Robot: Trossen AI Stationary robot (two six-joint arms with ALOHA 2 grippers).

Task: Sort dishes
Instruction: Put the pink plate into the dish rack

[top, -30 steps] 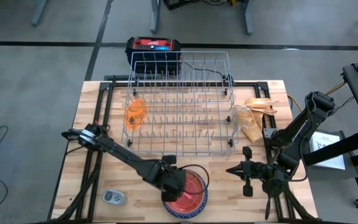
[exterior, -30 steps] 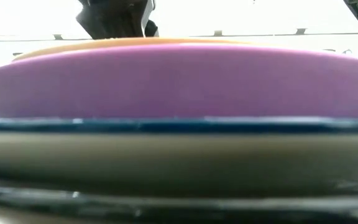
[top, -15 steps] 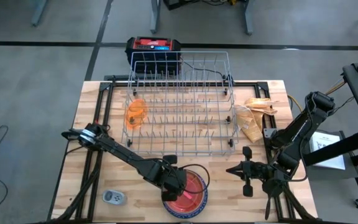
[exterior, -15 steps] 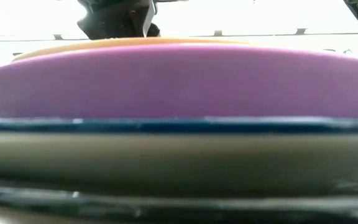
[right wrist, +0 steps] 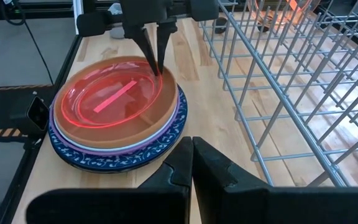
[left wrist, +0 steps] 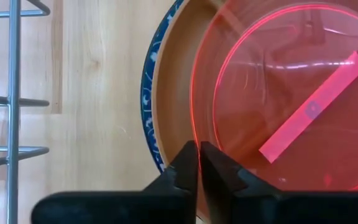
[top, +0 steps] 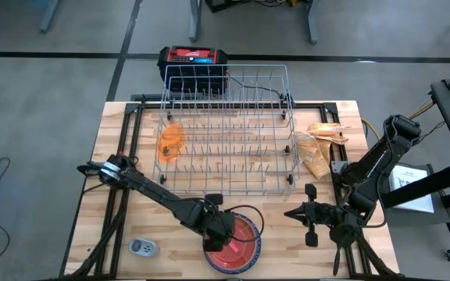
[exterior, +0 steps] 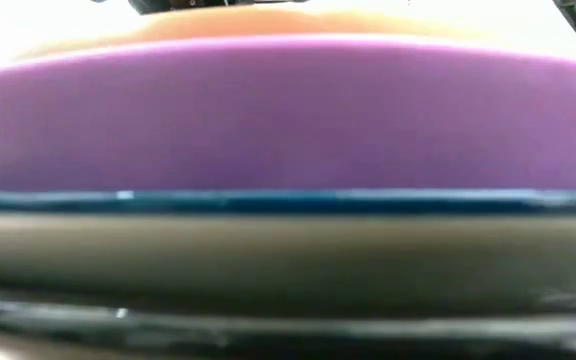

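A stack of dishes (top: 237,243) sits at the table's near edge: blue speckled plate (left wrist: 146,93), purple plate (exterior: 288,110) and brown plate (left wrist: 173,87). A translucent pink-red dish (right wrist: 107,96) with a pink strip inside lies on top. My left gripper (left wrist: 197,149) is shut on that dish at the stack's far left side; it also shows in the right wrist view (right wrist: 157,68). My right gripper (right wrist: 191,146) waits shut, right of the stack (top: 291,212). An orange plate (top: 170,143) stands in the wire rack (top: 225,129). My left gripper pinches the pink-red dish's rim (left wrist: 194,132) between its two fingers, one finger inside the dish and one outside. The fingers (right wrist: 149,43) come from above, slanting down from the table's left. The dish rests in the brown plate.
The wire rack fills the table's middle and far part. A small grey-white device (top: 141,247) lies near the front left. Crumpled brown wrappings (top: 323,144) lie right of the rack. A red and black box (top: 194,58) stands behind it.
My left gripper has shut on the pink-red dish's rim while staying in place. In the low view the purple plate's near rim now stands higher and hides most of that gripper.
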